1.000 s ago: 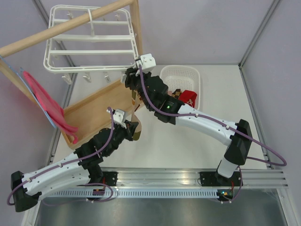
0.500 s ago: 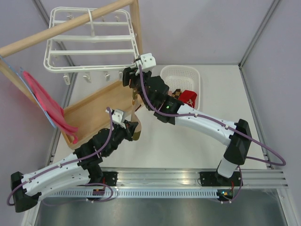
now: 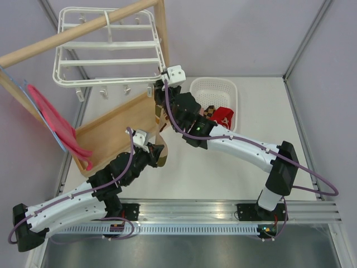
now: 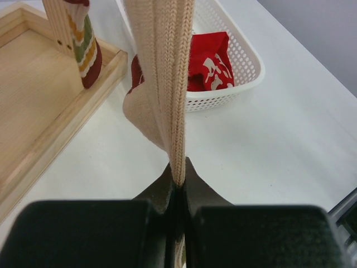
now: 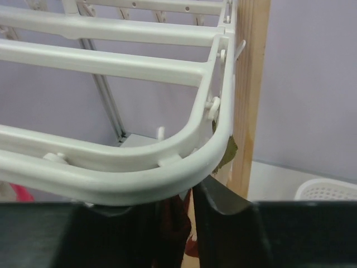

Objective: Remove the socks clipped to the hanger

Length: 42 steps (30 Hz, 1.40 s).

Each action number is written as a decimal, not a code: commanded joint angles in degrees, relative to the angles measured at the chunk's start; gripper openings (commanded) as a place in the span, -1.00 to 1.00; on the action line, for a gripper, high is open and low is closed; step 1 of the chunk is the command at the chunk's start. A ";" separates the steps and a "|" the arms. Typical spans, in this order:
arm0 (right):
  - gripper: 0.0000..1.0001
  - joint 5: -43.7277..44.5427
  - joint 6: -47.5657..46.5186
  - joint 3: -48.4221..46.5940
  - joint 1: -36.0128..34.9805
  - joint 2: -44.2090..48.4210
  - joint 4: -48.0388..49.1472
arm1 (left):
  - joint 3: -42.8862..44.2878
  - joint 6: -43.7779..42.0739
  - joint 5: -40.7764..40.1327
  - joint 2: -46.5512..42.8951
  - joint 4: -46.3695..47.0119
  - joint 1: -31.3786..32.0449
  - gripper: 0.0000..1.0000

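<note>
My left arm and right arm: white shells, black joints, purple cables looped alongside, black jaws.

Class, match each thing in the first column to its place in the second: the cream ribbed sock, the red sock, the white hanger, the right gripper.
Things:
1. cream ribbed sock
2. red sock
3. white hanger
4. right gripper

Places:
A. in the white basket
B. just below the hanger's corner
C. clamped in the left gripper
D. hung from the wooden rail

Pairs: 1-C, 2-A, 3-D, 4-B
</note>
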<state>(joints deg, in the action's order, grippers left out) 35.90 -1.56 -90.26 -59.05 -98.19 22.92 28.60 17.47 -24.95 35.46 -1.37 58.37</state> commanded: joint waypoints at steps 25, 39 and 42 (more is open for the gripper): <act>0.25 -1.27 -4.67 4.30 0.25 6.43 10.65 | -1.09 2.48 1.75 -0.48 -1.62 0.34 -0.95; -0.13 -3.20 -8.72 6.41 0.07 5.73 15.49 | -0.56 2.30 1.75 -0.66 -1.89 0.25 -0.95; -0.35 -3.29 -9.42 7.46 0.07 5.82 17.42 | -0.56 2.30 1.75 -0.48 -1.89 0.34 -0.95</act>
<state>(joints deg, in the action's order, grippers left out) 33.19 -9.91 -83.46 -59.02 -93.41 35.18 27.77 18.59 -23.86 35.40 -2.11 58.37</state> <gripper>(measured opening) 0.352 0.037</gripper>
